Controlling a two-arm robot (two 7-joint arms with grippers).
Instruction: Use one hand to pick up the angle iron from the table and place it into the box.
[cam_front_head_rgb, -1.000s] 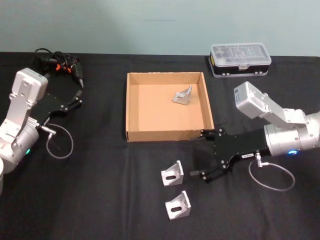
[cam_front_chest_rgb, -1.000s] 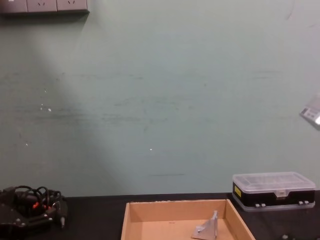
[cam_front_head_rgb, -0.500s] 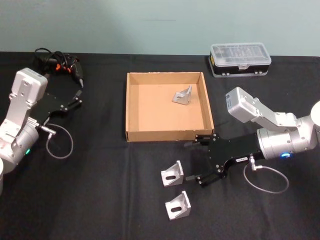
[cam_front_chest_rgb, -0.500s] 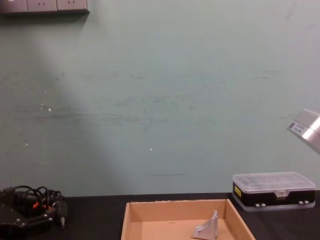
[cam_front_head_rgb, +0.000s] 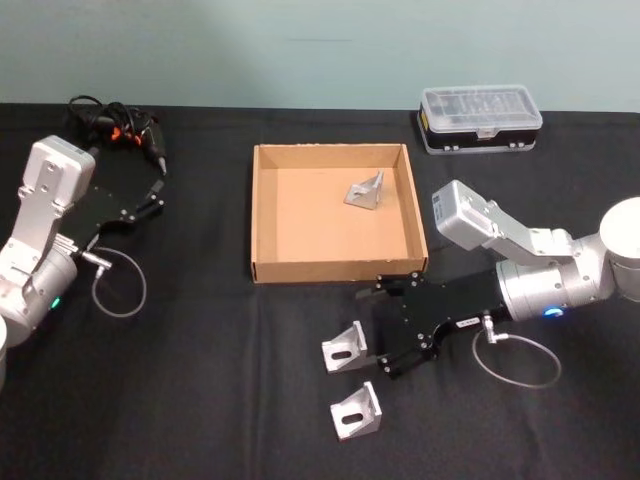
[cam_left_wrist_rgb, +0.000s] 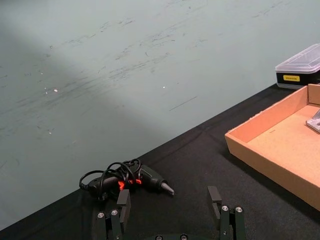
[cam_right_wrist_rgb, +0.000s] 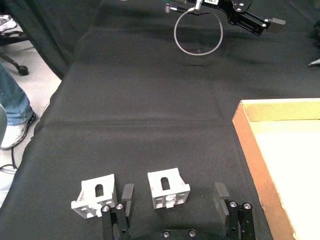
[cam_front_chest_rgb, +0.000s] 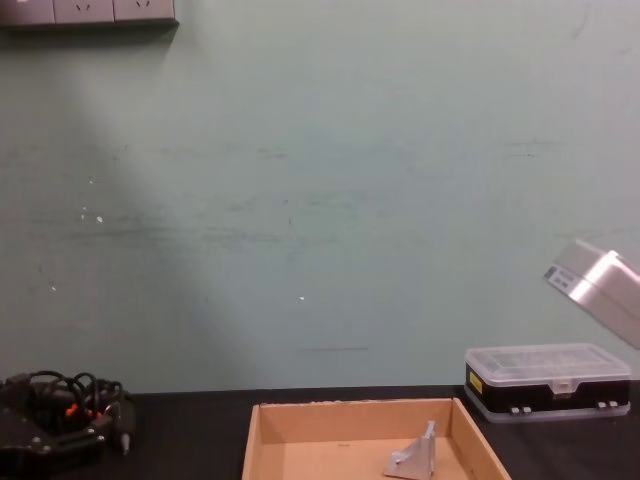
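Two grey angle irons lie on the black table (cam_front_head_rgb: 200, 390), one (cam_front_head_rgb: 345, 347) just left of my right gripper (cam_front_head_rgb: 379, 328) and one (cam_front_head_rgb: 357, 410) nearer the front edge. The right gripper is open and holds nothing. In the right wrist view the nearer angle iron (cam_right_wrist_rgb: 168, 187) sits between and slightly ahead of the open fingers (cam_right_wrist_rgb: 127, 195), with the other angle iron (cam_right_wrist_rgb: 95, 196) outside them. Another angle iron (cam_front_head_rgb: 365, 190) lies inside the tan box (cam_front_head_rgb: 330, 268). My left gripper (cam_front_head_rgb: 157, 190) rests open at the far left.
A black case with a clear lid (cam_front_head_rgb: 481, 118) stands behind the box on the right. A hot glue gun with its coiled cable (cam_front_head_rgb: 115, 130) lies at the back left. The box's front wall (cam_right_wrist_rgb: 252, 145) runs close beside the right gripper.
My right gripper has moved left and lower along the box's front, closing in on the two angle irons on the table. The left arm has stayed still.
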